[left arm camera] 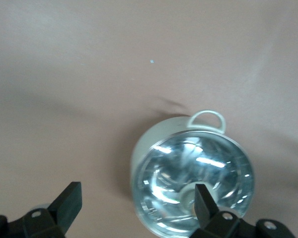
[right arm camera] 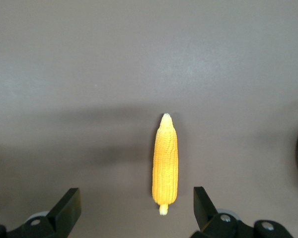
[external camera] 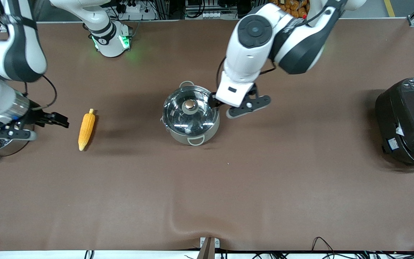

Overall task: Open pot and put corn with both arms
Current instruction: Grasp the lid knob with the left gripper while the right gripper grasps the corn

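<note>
Lid on pot (external camera: 191, 120), corn (external camera: 86, 130) on table (external camera: 228, 187).
Left end effector (left arm camera: 134, 210) open beside the pot; right end effector (right arm camera: 134, 210) open, near the corn.

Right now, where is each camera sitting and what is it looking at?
Front view: high across the table, facing both arms; it sees the pot, the corn, the left hand beside the pot and the right hand beside the corn.
Left wrist view: on the left arm's wrist, looking down at the pot past its own open fingers.
Right wrist view: on the right arm's wrist, looking down at the corn between its open fingers.
Front and left wrist share the pot.
</note>
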You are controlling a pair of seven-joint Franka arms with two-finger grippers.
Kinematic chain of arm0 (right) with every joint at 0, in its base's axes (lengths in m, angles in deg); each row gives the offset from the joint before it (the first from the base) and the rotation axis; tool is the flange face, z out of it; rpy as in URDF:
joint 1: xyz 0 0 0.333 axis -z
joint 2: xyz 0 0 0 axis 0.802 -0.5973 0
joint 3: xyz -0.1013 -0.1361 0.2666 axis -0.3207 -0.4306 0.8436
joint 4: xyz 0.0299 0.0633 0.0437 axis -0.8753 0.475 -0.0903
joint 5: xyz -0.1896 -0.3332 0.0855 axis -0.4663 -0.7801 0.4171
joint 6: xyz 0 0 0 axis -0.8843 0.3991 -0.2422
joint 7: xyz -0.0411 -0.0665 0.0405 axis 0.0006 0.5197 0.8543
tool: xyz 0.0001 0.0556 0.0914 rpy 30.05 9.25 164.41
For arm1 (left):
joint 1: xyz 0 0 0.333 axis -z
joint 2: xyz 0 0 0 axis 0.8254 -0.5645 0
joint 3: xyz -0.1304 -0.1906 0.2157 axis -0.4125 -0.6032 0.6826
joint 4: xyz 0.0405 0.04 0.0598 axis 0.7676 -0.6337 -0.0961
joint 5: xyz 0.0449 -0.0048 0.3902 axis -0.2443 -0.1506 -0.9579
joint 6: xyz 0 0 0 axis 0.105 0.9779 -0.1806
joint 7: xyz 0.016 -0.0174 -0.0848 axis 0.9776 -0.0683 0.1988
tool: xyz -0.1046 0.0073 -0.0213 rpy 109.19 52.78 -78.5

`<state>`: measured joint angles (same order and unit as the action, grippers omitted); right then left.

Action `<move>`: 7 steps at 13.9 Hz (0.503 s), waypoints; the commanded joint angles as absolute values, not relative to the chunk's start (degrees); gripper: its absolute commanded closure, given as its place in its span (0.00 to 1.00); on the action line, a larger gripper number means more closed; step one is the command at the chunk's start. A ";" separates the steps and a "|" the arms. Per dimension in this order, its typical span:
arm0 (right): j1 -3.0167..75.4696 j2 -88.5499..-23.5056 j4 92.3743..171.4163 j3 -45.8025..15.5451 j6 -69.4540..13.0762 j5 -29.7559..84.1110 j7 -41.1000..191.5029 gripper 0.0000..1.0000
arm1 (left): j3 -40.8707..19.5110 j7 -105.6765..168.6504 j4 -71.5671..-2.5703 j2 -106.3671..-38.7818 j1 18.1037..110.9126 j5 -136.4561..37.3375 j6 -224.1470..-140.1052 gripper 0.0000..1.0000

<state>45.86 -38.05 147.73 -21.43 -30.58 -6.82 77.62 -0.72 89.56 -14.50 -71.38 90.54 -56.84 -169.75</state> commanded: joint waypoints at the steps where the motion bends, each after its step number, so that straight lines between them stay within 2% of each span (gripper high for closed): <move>1: 48.66 -39.76 150.38 -20.49 -34.64 -7.56 73.48 0.00 | 0.26 95.41 -11.28 -76.55 94.47 -56.62 -173.14 0.07; 2: 49.45 -40.81 150.82 -20.49 -35.87 -7.56 71.73 0.00 | 0.35 97.35 -10.32 -78.49 95.61 -56.70 -173.85 0.11; 4: 50.16 -41.88 154.93 -20.49 -41.56 -7.38 69.78 0.00 | 2.10 97.90 -9.69 -80.78 98.25 -56.71 -174.47 0.08; 7: 50.07 -43.37 161.88 -20.40 -52.29 -7.30 69.69 0.00 | 7.63 99.30 -8.73 -83.16 104.57 -56.62 -176.58 0.09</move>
<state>49.31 -43.37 157.70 -21.42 -47.21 -6.82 70.34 3.85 97.68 -11.95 -81.16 100.78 -56.84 -176.60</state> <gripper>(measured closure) 0.000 0.084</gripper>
